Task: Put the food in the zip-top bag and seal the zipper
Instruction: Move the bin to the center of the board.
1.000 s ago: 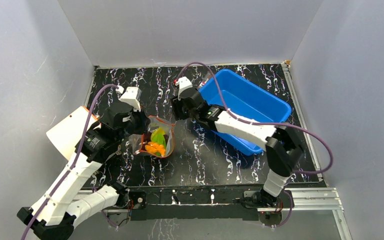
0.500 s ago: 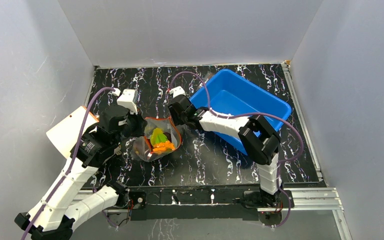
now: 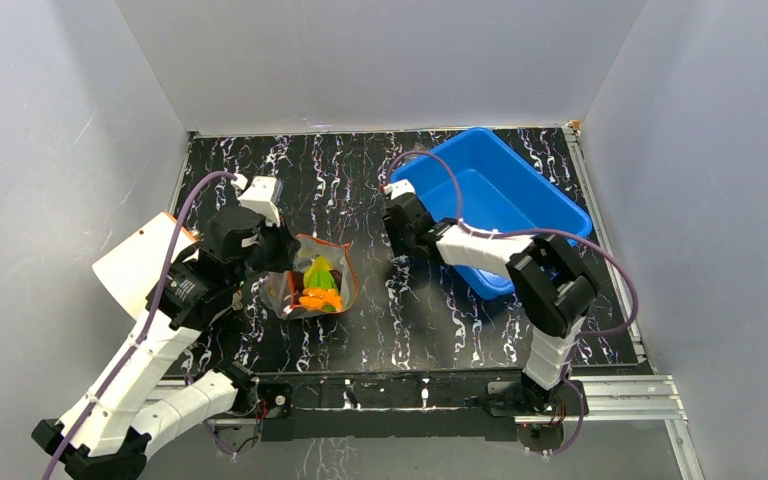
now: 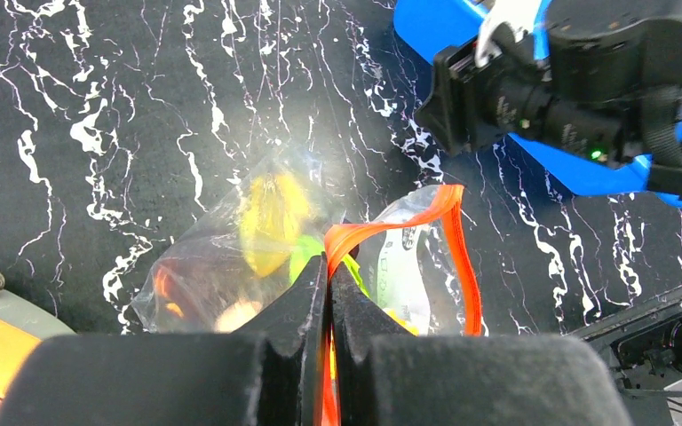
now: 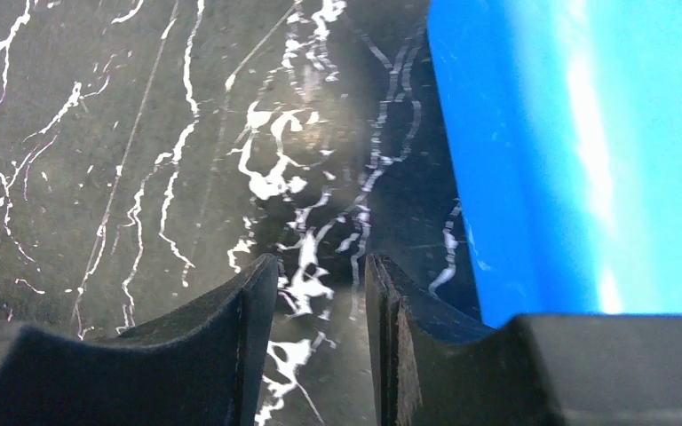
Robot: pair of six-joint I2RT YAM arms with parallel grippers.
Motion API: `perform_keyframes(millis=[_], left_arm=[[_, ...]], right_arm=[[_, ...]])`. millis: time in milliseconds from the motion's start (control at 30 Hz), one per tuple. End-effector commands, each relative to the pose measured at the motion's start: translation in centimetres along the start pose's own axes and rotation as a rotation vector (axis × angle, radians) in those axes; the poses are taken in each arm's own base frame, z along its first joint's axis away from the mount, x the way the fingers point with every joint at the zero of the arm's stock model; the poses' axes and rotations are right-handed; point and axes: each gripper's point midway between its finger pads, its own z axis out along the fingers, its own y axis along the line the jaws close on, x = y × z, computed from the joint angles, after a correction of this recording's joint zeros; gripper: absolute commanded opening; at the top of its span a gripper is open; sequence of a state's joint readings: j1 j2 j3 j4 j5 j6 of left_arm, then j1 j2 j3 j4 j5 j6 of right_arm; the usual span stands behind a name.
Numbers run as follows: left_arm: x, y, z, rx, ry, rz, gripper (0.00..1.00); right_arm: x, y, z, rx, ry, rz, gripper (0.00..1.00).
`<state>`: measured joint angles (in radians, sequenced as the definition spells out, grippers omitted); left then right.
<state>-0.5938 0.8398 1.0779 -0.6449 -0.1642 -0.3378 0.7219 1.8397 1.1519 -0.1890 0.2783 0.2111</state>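
At the zip-top bag [image 4: 204, 266] mouth, my left gripper [image 4: 329, 271] clamps the zipper [image 4: 463, 266]; white label [image 4: 400, 259] illegible. My right gripper [image 5: 320, 275]: part-open, empty.

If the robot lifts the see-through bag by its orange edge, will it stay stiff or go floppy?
Probably floppy: the zip-top bag is thin, crinkly plastic, and its zipper curves where the left gripper pinches it. The food inside would likely sag to the bottom. It looks light, so it may swing.
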Motion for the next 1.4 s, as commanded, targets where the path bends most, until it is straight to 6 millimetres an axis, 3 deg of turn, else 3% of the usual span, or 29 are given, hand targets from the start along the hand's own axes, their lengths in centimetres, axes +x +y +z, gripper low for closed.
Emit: perform_keyframes(millis=[0, 400, 600, 800, 1067, 1200, 1367], left_arm=[[-0.8, -0.8, 0.2, 0.036, -0.031, -0.009, 0.0], [-0.5, -1.6, 1.5, 0.067, -0.012, -0.017, 0.0], [-0.5, -2.4, 2.0, 0.097, 0.003, -0.029, 0.0], [-0.9, -4.1, 2.4, 0.169, 0.03, -0.048, 0.0], [-1.7, -5.4, 2.9, 0.22, 0.034, -0.06, 0.0], [-2.1, -5.9, 3.2, 0.235, 0.038, -0.058, 0.0], [-2.1, -6.3, 3.6, 0.243, 0.065, -0.052, 0.0]], right_arm=[[-3.3, -2.8, -3.5, 0.012, -0.1, 0.018, 0.4], [-0.1, -11.1, -8.9, 0.195, -0.059, 0.135, 0.42], [0.4, -13.2, -10.3, 0.233, -0.069, 0.17, 0.43], [-2.1, -10.7, -12.3, 0.065, -0.133, 0.174, 0.43], [-7.1, -4.8, -18.5, -0.327, -0.352, 0.004, 0.43], [-8.0, -1.5, -21.8, -0.547, -0.422, -0.101, 0.43], [-7.6, 1.7, -25.6, -0.752, -0.554, -0.241, 0.44]])
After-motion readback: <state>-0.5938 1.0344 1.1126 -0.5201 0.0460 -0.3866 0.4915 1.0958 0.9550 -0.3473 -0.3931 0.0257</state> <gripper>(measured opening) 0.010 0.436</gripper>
